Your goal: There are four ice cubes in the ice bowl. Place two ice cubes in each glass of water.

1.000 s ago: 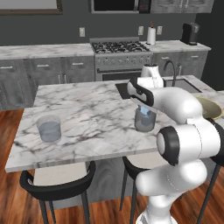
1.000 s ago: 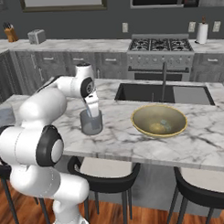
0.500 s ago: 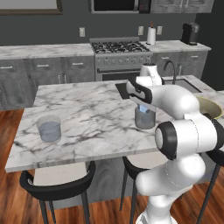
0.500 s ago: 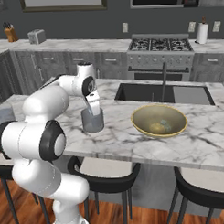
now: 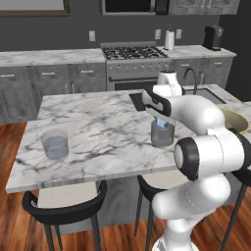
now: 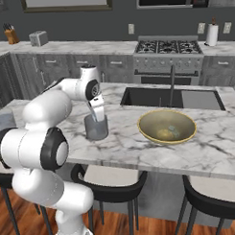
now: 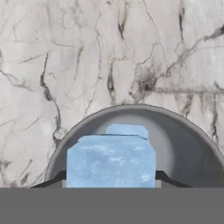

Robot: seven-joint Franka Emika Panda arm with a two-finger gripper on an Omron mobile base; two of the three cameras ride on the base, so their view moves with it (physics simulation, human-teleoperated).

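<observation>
End effector (image 7: 111, 179) grips an ice cube (image 7: 110, 159) — directly above a glass of water (image 7: 183, 144).

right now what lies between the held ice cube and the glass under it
Nothing but air: in the hand view the ice cube, clamped in the gripper, hangs over the open glass.

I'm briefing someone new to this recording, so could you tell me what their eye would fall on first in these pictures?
First, the pale-blue ice cube pinched in the gripper right over a glass of water near the sink side of the marble counter, with another cube already inside. Next, the yellowish ice bowl beside the sink, and the second glass at the counter's far end.
</observation>
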